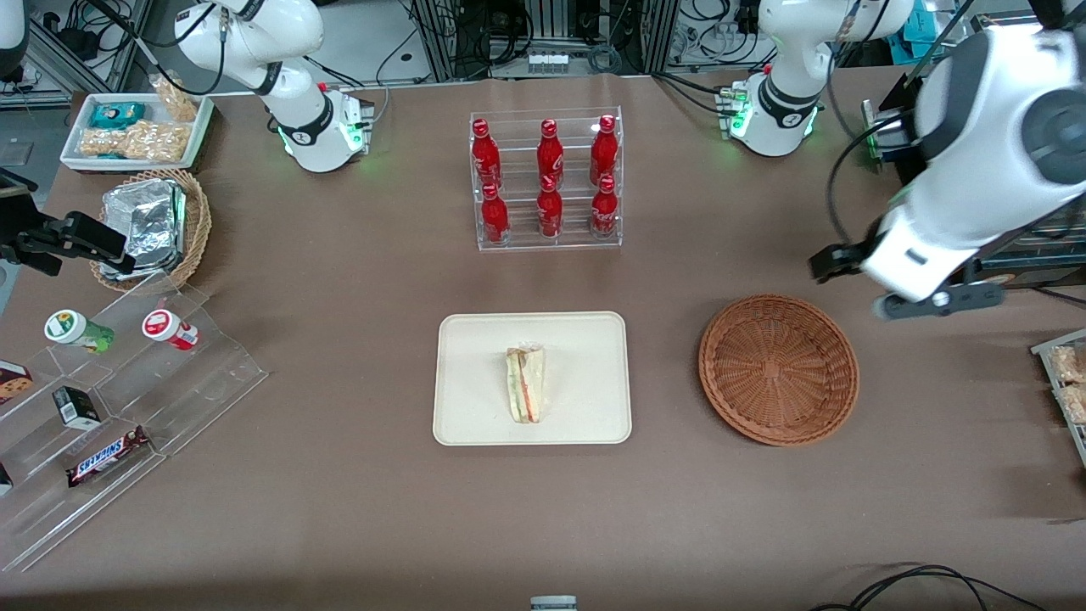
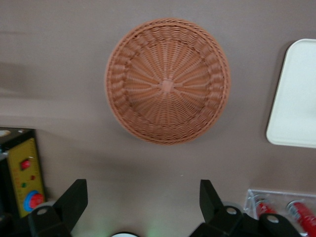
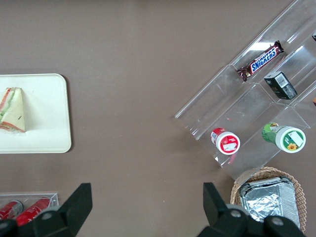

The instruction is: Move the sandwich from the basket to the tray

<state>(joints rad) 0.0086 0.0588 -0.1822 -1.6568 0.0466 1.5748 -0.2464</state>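
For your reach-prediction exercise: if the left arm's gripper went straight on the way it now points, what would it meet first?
Most likely bare table beside the basket. The open gripper hangs above and points down, with the empty basket just ahead; depth is unclear.

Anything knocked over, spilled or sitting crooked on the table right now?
Nothing stands out. The sandwich lies intact within the tray, the basket sits flat and empty beside it, and the cola bottles stand upright in their rack. The gripper hangs above the table by the basket, jaws open.

We are looking at a robotics lab: cable bundles [image 1: 560,34] and equipment racks are lining the table's [image 1: 339,509] edge (shop-style snack displays [image 1: 110,399] are staged on it).
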